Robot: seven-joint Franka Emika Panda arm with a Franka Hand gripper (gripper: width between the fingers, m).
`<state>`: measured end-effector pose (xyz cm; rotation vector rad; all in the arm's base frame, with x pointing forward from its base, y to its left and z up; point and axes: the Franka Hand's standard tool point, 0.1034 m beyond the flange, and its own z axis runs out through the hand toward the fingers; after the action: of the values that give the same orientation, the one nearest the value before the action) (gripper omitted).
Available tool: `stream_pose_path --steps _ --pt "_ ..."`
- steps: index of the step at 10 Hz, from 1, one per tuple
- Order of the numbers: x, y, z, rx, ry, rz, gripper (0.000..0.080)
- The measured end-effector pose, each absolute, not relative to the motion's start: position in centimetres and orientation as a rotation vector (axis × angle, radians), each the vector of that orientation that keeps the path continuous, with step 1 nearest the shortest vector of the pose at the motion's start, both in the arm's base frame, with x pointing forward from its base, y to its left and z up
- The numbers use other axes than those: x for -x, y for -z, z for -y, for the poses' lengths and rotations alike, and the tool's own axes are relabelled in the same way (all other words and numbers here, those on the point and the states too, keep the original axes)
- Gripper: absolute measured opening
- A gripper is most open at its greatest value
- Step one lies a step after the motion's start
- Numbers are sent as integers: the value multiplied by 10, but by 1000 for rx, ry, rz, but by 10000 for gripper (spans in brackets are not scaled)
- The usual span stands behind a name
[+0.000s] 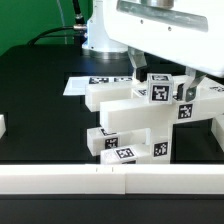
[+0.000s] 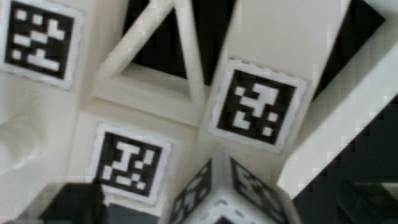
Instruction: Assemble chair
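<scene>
Two dark fingers of the pincer [image 1: 160, 78] reach down onto the upper blocks of the chair [image 1: 135, 118]; they stand wide apart around a tagged block, but do not grip it. The wrist view shows only the finger tips at the frame's edge and, close beneath, the cross-braced plate [image 2: 169, 50] and tagged faces. Outward, the chair stands partly built near the middle of the black table [image 1: 40, 120], just behind a white rail [image 1: 110, 178], with the marker board [image 1: 78, 86] lying flat beyond it. The parts look rigid, light, smooth plastic, likely slippery; a hold across a bar's flat parallel faces seems safest, away from the thin braces.
</scene>
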<state>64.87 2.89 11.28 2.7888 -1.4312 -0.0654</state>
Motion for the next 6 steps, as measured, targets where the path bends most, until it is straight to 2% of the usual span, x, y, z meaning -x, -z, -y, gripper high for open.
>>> stream_pose_path --steps 6 --pt "-651 -114 -26 -3041 49 695 649"
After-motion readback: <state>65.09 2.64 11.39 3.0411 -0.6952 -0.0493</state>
